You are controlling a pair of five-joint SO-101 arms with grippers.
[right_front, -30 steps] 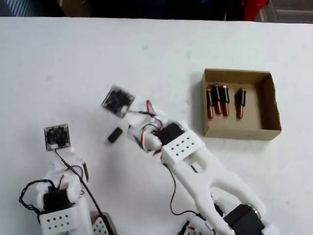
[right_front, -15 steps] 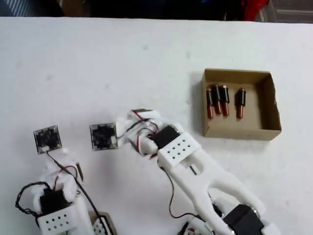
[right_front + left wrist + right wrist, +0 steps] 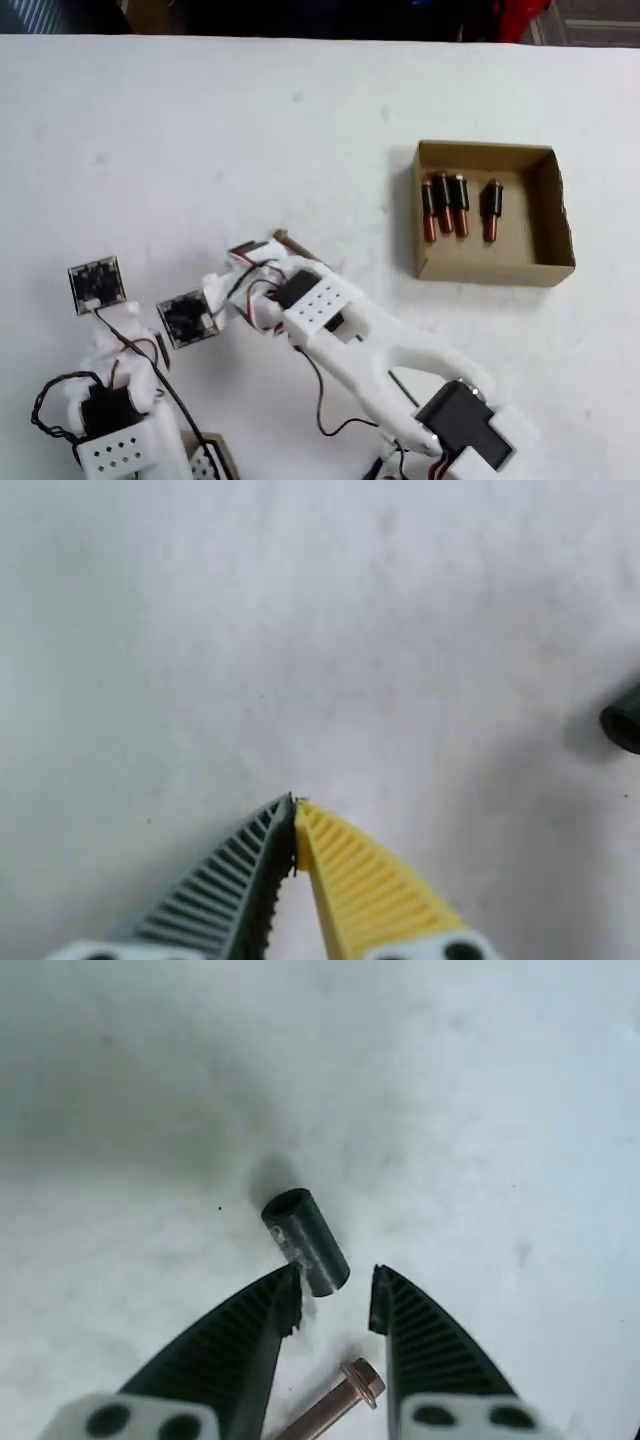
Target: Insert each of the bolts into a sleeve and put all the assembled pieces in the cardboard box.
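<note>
A black sleeve (image 3: 305, 1241) lies on its side on the white table (image 3: 200, 130), just ahead of my right gripper (image 3: 335, 1292). That gripper is open, and its fingertips (image 3: 287, 1295) stand either side of the sleeve's near end without touching it. A copper bolt (image 3: 335, 1407) lies on the table beneath the right gripper, between its fingers. My left gripper (image 3: 293, 815) is shut with nothing in it, low over bare table. The sleeve (image 3: 624, 716) sits off to one side of it. The cardboard box (image 3: 545, 215) at the right holds several assembled pieces (image 3: 445, 205).
In the high view the right arm (image 3: 360, 340) stretches from the near right corner across to the centre-left. The left arm (image 3: 115, 410) sits at the near left corner. The two wrist camera boards (image 3: 185, 318) are close together.
The right arm has swung left and nearer, and its gripper now covers the spot where the sleeve lay in the high view. The left arm drew back slightly, then held still.
</note>
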